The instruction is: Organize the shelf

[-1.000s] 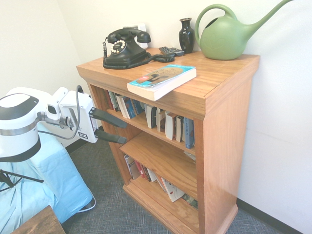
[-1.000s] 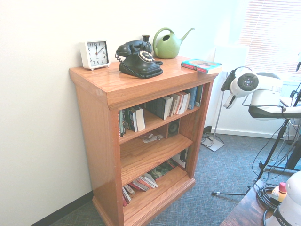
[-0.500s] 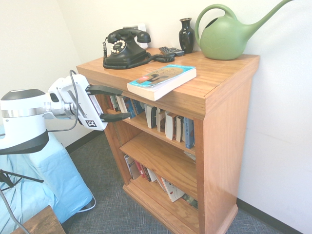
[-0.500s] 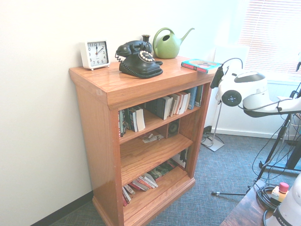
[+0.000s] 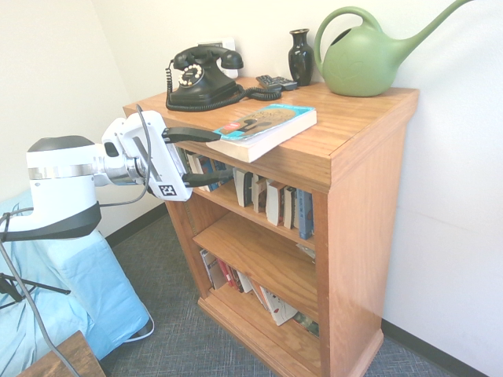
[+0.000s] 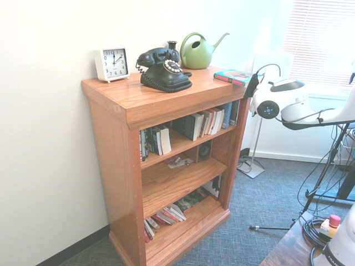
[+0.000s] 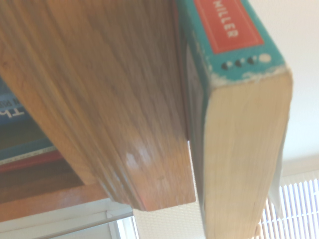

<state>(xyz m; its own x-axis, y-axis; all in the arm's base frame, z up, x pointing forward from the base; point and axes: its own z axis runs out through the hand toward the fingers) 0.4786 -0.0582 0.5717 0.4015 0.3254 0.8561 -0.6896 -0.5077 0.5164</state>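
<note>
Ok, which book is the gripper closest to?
The teal paperback lying flat on the shelf top, overhanging its front edge; the gripper brackets its corner.

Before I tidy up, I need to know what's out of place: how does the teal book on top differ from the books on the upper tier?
The teal book lies flat on the shelf top, overhanging its front edge; the upper-tier books stand inside, some leaning. The teal book sits alone; those form a row. All are paperbacks, it seems.

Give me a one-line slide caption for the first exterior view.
Open gripper reaches toward the teal paperback overhanging the front edge of the shelf top, beside a black rotary phone and green watering can.
</note>
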